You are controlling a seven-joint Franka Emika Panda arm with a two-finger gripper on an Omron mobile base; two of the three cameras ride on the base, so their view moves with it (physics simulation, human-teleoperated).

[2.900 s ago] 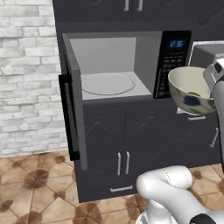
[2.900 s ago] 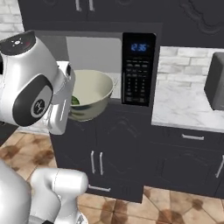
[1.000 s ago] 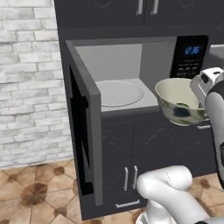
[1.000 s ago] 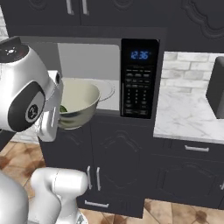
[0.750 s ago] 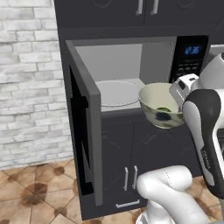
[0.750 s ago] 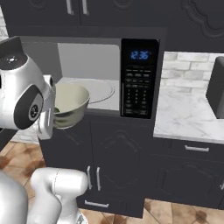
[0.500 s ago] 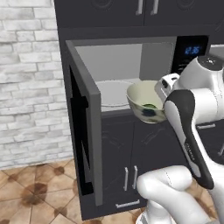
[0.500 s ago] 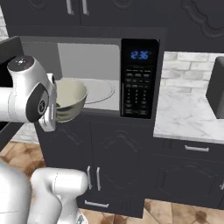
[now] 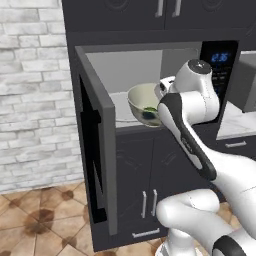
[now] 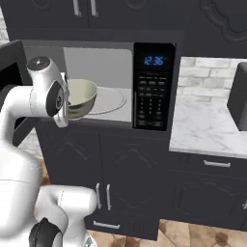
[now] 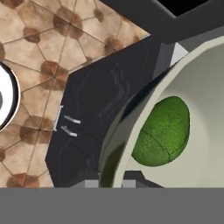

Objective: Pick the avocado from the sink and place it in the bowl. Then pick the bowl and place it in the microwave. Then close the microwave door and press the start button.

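The gripper (image 11: pixel 109 183) is clenched on the rim of the bowl (image 9: pixel 143 103), one finger inside the wall and one outside, and holds it at the mouth of the open microwave (image 10: pixel 103 79), above the front edge of the turntable plate (image 10: pixel 107 101). The avocado (image 11: pixel 162 131) lies inside against the wall. To do this well, I'd keep the bowl level so the fruit stays put, carry it further in, centre it over the plate, and lower it before letting go. The microwave door (image 9: pixel 96 145) hangs wide open.
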